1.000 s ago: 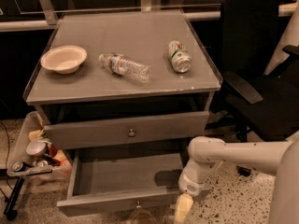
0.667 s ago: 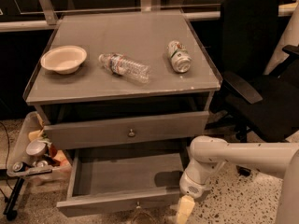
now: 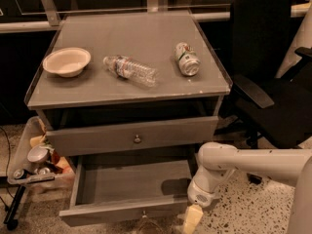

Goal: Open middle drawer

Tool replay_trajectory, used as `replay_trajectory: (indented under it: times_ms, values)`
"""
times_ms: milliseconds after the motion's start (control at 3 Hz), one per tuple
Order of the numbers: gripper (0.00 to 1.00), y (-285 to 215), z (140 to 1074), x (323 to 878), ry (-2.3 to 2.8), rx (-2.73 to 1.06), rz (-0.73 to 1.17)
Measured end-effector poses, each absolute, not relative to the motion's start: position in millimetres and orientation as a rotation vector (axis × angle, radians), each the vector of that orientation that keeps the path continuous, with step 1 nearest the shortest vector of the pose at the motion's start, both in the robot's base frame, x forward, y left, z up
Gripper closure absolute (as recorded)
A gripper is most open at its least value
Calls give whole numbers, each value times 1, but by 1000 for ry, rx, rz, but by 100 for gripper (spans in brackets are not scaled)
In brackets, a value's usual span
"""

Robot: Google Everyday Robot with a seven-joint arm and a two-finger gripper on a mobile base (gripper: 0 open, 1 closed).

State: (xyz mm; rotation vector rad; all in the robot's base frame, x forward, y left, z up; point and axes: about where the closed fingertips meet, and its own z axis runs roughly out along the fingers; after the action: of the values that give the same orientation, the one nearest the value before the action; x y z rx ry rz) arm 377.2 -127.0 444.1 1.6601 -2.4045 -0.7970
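The grey cabinet (image 3: 122, 89) has a drawer (image 3: 131, 184) pulled far out below a shut-looking drawer front (image 3: 92, 141) with a round knob (image 3: 137, 139). The pulled-out drawer is wide, shallow and empty, with a low grey front and a small knob (image 3: 144, 212); I take it as the middle drawer. Anything below it is hidden. My gripper (image 3: 192, 221) hangs from the white arm (image 3: 243, 160) just outside the open drawer's right front corner, apart from its knob, near the floor at the picture's bottom edge.
On the cabinet top lie a cream bowl (image 3: 67, 61), a plastic bottle on its side (image 3: 130, 70) and a can on its side (image 3: 186, 58). A black office chair (image 3: 273, 82) stands close on the right. A bin of clutter (image 3: 34, 160) sits left.
The gripper has barely moved by the drawer's right front corner. The drawer stays pulled out as before.
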Motion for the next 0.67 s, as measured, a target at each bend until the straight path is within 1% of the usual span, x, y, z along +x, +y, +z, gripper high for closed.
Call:
replay_trajectory:
  times_ms: [667]
  values:
    - [60,-127,444,377,-2404,1660,-797]
